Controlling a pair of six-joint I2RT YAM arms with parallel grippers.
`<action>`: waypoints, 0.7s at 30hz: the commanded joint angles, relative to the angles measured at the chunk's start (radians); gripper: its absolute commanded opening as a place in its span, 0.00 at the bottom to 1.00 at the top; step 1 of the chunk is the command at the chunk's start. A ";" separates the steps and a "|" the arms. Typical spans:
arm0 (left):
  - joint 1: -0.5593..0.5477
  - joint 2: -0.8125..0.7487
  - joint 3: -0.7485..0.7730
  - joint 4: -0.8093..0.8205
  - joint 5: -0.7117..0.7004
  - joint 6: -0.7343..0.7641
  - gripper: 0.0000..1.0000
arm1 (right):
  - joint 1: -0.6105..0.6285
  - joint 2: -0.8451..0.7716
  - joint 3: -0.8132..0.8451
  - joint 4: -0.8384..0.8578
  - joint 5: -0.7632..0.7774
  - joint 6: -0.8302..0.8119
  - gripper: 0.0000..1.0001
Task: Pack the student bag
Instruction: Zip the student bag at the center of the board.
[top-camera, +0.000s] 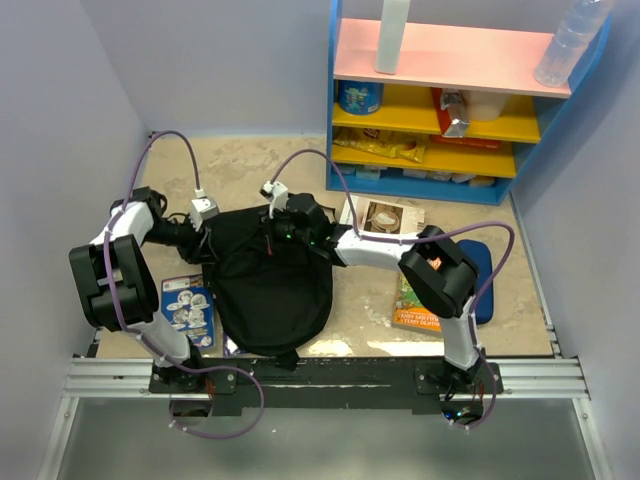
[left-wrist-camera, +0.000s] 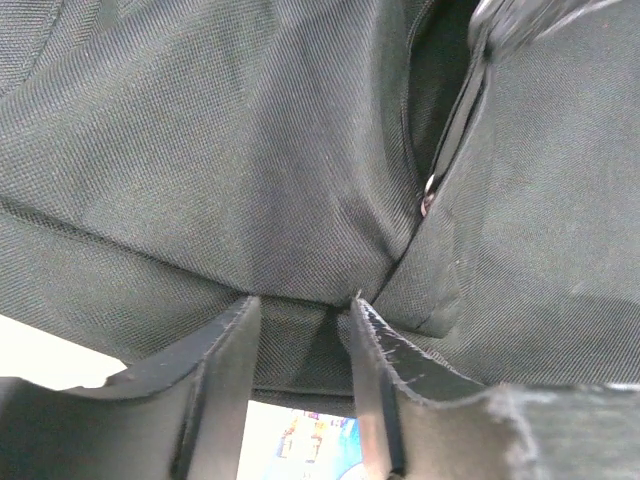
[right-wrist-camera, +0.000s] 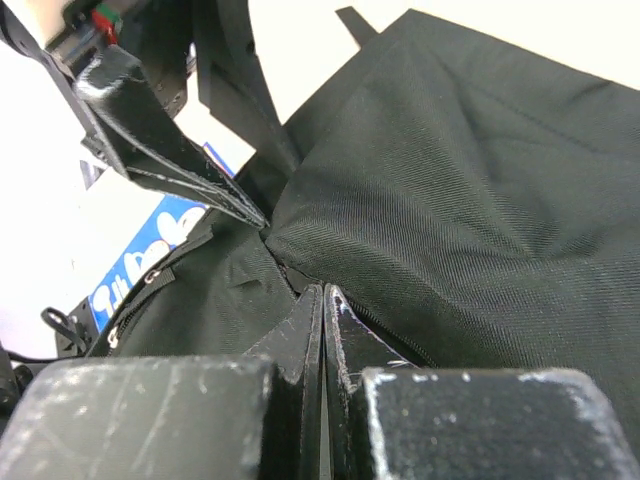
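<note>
The student bag (top-camera: 270, 290), a soft black backpack, lies between the two arms. My left gripper (top-camera: 222, 238) is at the bag's upper left corner. In the left wrist view its jaws (left-wrist-camera: 305, 300) stand half closed, with the bag's fabric (left-wrist-camera: 250, 150) loose and unpinched between the fingertips. My right gripper (top-camera: 285, 228) is at the top of the bag. Its jaws (right-wrist-camera: 323, 288) are pressed tight together on the edge by the zipper of the bag (right-wrist-camera: 450, 180). A left finger (right-wrist-camera: 170, 140) meets the cloth just beside them.
A blue booklet (top-camera: 188, 308) lies left of the bag and shows under the left jaws (left-wrist-camera: 300, 440). Right of the bag lie a coffee-picture book (top-camera: 382, 218), a green book (top-camera: 412, 305) and a dark-blue pencil case (top-camera: 482, 275). A blue-and-yellow shelf (top-camera: 440, 100) stands at the back right.
</note>
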 joint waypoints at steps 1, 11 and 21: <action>-0.001 -0.007 -0.020 -0.023 -0.027 0.025 0.41 | -0.020 -0.077 0.008 -0.017 0.083 -0.051 0.00; 0.001 -0.019 -0.024 -0.003 -0.047 0.011 0.36 | -0.065 -0.140 -0.044 -0.102 0.122 -0.097 0.00; 0.001 -0.024 0.093 -0.156 0.080 0.094 1.00 | -0.068 -0.121 -0.031 -0.121 0.097 -0.089 0.00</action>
